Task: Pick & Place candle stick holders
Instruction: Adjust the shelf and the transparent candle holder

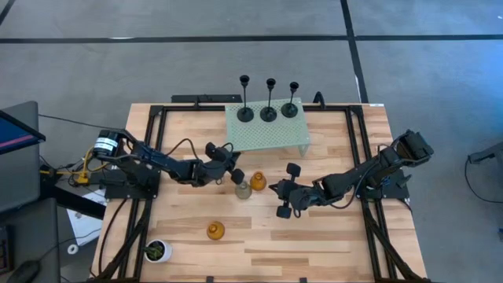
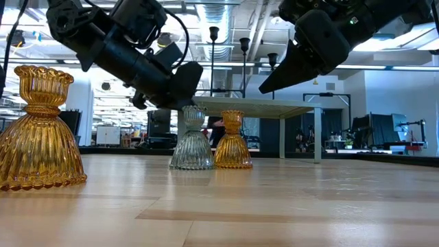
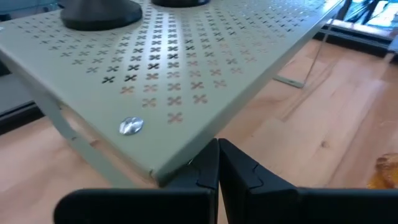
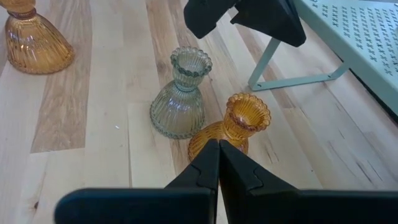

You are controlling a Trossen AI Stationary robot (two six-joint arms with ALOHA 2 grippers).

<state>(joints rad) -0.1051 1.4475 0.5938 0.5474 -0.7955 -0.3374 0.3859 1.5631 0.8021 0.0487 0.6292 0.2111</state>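
Three black candle stick holders (image 1: pixel 269 112) stand on the pale green perforated stand (image 1: pixel 267 132). A pale grey holder (image 4: pixel 180 99) and an amber holder (image 4: pixel 233 127) stand side by side on the table in front of the stand. A second amber holder (image 1: pixel 215 230) stands nearer the front edge. My left gripper (image 3: pixel 217 158) is shut and points at the stand's near left corner (image 3: pixel 163 167). My right gripper (image 4: pixel 218 155) is shut and hangs above the table (image 2: pixel 269 86), just to the right of the amber holder and clear of it. My left gripper's shut fingertips (image 3: pixel 208 155) stand right at the edge of the stand's near left corner, coming in roughly level. I cannot tell whether they touch it.
A small white pot with a green plant (image 1: pixel 157 250) stands at the table's near left corner. The stand's thin legs (image 4: pixel 273 71) rise just beyond the grey and amber holders. Bare wood lies across the table's near middle and right.
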